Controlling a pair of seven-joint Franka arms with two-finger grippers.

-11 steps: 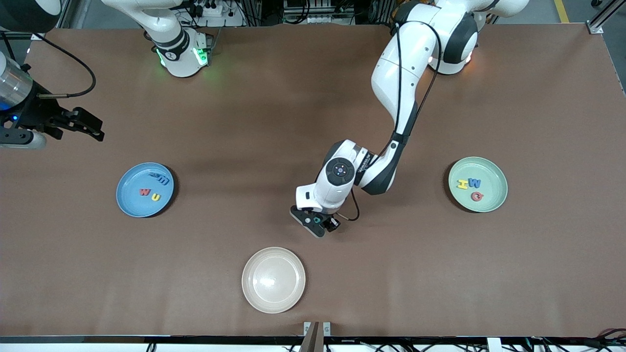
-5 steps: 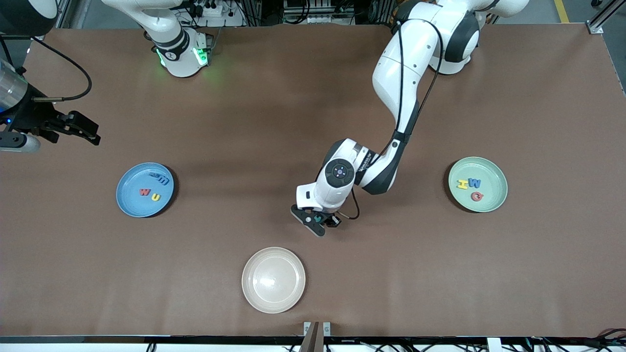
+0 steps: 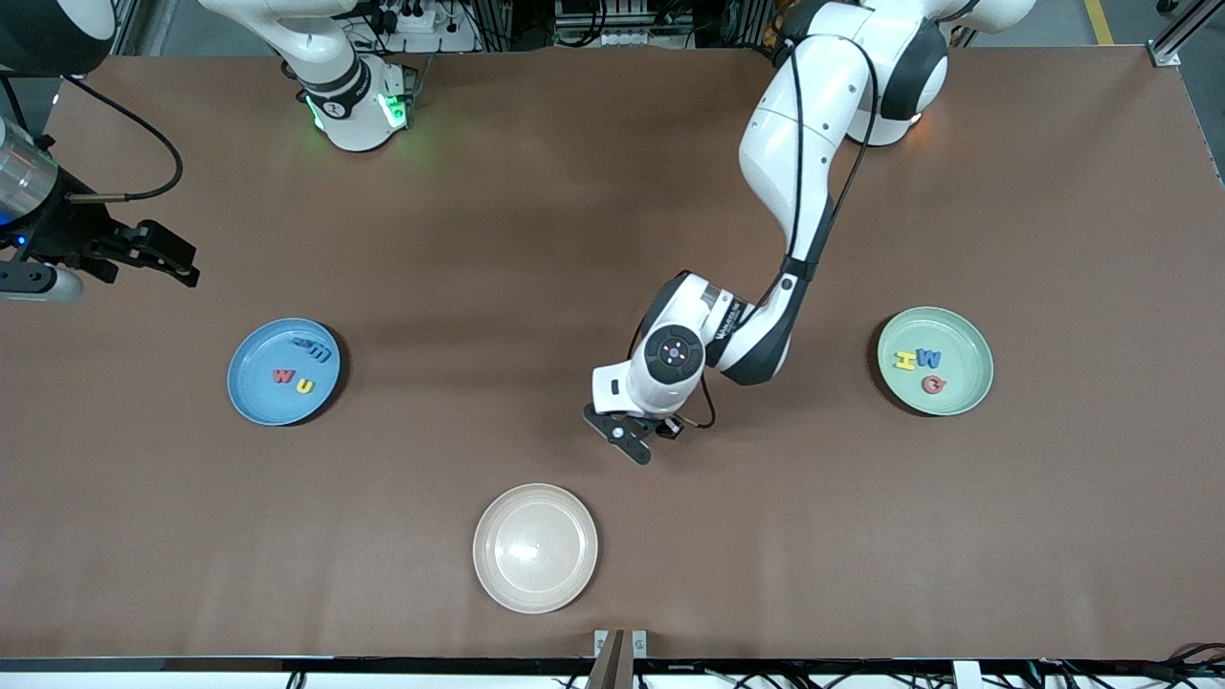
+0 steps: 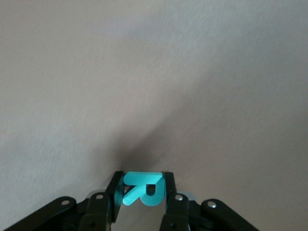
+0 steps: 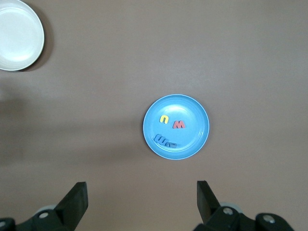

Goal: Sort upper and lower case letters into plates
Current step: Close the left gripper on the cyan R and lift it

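The left gripper (image 3: 639, 438) was clamped on a teal letter R (image 4: 142, 191) above bare worktop (image 3: 536, 239), between the cream plate (image 3: 535, 547) at its 7 o'clock and the green plate (image 3: 935, 361) at 3 o'clock in the front view. Being a capital, it should probably be carried level to the green plate and released low. In the left wrist view, its long axis ran across the jaws. The right gripper (image 5: 142, 204) waited, spread wide, above the blue plate (image 5: 176, 126).
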